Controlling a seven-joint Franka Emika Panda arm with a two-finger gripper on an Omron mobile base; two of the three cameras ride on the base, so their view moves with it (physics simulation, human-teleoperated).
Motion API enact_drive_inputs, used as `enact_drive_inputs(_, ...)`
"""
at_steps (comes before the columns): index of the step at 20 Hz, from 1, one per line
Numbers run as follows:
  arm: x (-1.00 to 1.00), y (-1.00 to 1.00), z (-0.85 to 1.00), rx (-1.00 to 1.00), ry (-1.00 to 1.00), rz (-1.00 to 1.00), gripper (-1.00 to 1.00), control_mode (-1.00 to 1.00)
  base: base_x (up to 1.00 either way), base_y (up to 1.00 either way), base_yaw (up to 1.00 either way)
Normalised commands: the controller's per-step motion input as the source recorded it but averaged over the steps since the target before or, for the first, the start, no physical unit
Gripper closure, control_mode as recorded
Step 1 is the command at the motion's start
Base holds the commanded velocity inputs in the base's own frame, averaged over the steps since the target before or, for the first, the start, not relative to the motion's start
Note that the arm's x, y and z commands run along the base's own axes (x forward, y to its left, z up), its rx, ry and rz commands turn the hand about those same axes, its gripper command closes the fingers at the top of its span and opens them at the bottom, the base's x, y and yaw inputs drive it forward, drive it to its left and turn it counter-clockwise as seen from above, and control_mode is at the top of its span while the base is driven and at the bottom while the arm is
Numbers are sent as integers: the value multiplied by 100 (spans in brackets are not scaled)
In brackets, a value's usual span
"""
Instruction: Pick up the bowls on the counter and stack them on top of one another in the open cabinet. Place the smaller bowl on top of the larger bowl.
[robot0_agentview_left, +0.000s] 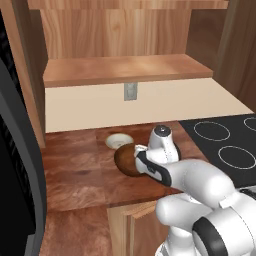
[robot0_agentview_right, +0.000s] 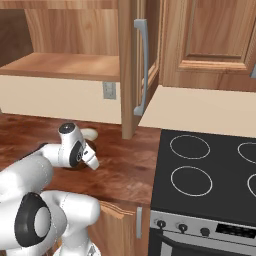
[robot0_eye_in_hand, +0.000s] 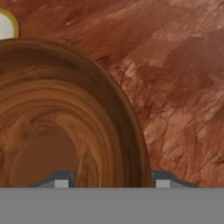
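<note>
Two bowls sit close together on the reddish wood-grain counter (robot0_agentview_left: 75, 180), left of the black stovetop (robot0_agentview_left: 225, 145): the small cream-white bowl (robot0_agentview_left: 119, 141) farther back, the dark brown wooden bowl (robot0_agentview_left: 126, 160) just in front of it. The gripper (robot0_eye_in_hand: 109, 179) is low over the brown bowl, fingertips (robot0_eye_in_hand: 61, 180) astride its right rim, part-open with nothing gripped yet. Step in hand, by my reading: grasping the larger bowl first; next, pinch the rim firmly, lift, carry it up to the open cabinet (robot0_agentview_left: 125, 70) shelf.
</note>
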Motion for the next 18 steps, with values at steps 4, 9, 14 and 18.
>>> enact_drive_inputs(4, 1, 1, -5, 0, 0, 0, 100, -100, 0, 0, 0)
enact_drive_inputs(9, -4, 1, -2, 0, 0, 0, 100, -100, 0, 0, 0)
enact_drive_inputs(14, -20, -1, 10, 1, -2, 0, 100, -100, 0, 0, 0)
enact_drive_inputs(18, -29, 0, 25, 2, -5, 0, 100, -100, 0, 0, 0)
